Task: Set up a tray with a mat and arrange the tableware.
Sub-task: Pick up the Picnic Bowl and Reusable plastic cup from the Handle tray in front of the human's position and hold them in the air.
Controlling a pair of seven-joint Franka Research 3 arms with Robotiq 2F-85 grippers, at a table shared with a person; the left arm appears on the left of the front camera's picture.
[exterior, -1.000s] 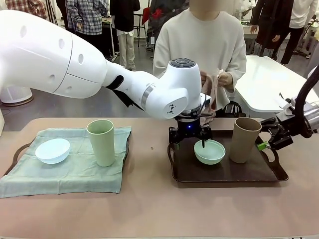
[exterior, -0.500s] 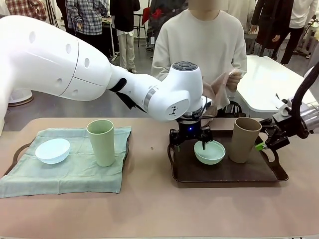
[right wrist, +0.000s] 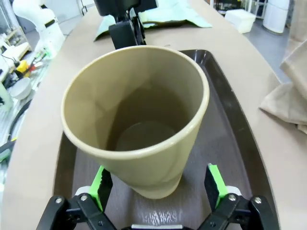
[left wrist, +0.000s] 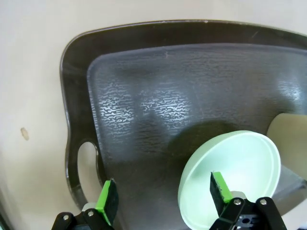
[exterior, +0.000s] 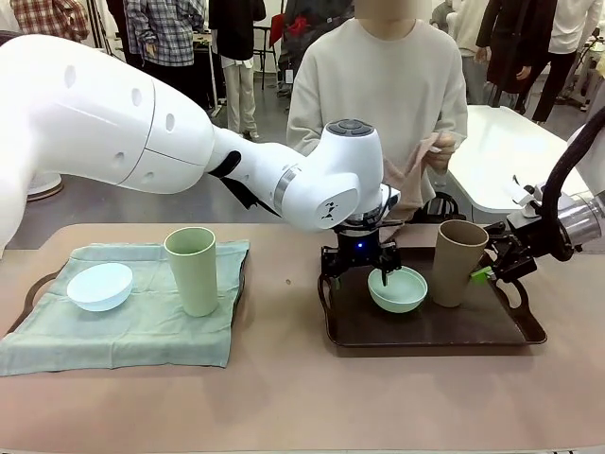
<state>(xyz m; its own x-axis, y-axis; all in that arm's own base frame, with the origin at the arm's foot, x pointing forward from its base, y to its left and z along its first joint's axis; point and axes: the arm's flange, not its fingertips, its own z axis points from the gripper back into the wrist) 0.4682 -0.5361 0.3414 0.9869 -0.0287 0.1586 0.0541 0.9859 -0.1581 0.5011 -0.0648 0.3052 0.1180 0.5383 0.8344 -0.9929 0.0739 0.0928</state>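
Table (exterior: 284, 397) carries two trays, well apart. The left arm (exterior: 142, 113) reaches across the middle, and its wrist blocks the person's (exterior: 378, 85) midriff and part of the dark tray's (exterior: 425, 331) far rim. The person stands at the far side and holds a cloth (exterior: 408, 165) at chest height. On the robot's left, a pale green mat (exterior: 142, 326) drapes over a second tray (exterior: 28, 293), whose handle shows at the edge. The sage green cup (exterior: 192, 271) stands upright on the mat, with the pale blue bowl (exterior: 99, 287) beside it. On the bare dark tray, the tan brown cup (exterior: 458, 263) stands just beside the mint green bowl (exterior: 399, 288). Left fingers (left wrist: 108, 201) are released and spread wide. They straddle the bowl's rim, one pad over its hollow, the other over bare tray. Right fingers (right wrist: 213, 184) are released either side of the tan cup's lower wall, with a gap showing on one side. From the front the cup hides only a little of them.
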